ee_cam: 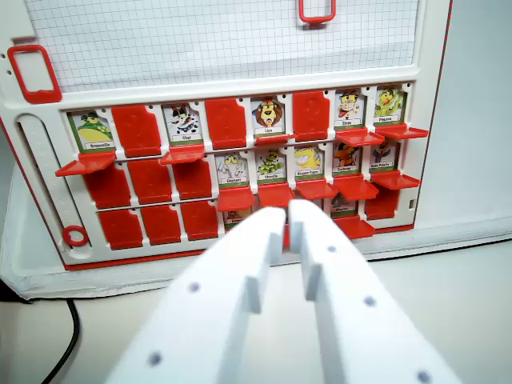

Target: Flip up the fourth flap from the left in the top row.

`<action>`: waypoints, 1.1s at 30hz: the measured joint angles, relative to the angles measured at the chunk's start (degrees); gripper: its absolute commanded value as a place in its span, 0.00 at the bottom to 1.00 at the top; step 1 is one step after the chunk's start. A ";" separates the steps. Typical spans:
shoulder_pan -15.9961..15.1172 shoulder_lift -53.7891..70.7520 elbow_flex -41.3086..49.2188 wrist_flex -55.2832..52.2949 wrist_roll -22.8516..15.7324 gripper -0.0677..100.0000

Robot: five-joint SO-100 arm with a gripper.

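Wrist view: the hand (286,214) fills the lower middle of the picture, its two white fingers (240,272) running up from the bottom edge and meeting near the board's bottom row. Only a narrow slit shows between them, so they are nearly closed, and nothing is held in the slit. The tips lie in front of the lowest row of flaps, around the middle of the board; whether they touch it cannot be told.

The board (432,120) is a white game tray with red trim, standing upright at the back of the pale bench (456,296). Above the rows sits a gridded panel (224,36) with red clips at the top and at the left.

Three rows of red flaps cross the board. In the top row, counting from the wrist view's left, the first slot shows a green picture card, the second is covered in red, the third shows a black and white dog card, and the fourth flap (226,123) covers its slot, a plain red rectangle with no picture showing. Just to its right a lion card (268,116) is uncovered, then another red flap, then two more cards.

A black cable (70,336) curves across the bench at the lower left.
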 measured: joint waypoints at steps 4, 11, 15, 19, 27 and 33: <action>-1.58 4.22 0.26 3.96 1.23 0.00; -3.08 8.79 0.26 10.37 2.37 0.00; -3.78 11.34 0.26 13.10 2.37 0.00; -4.13 14.15 0.26 14.77 1.76 0.00; -3.69 16.96 0.26 15.82 -1.58 0.00; -2.55 16.96 0.26 15.82 -1.58 0.00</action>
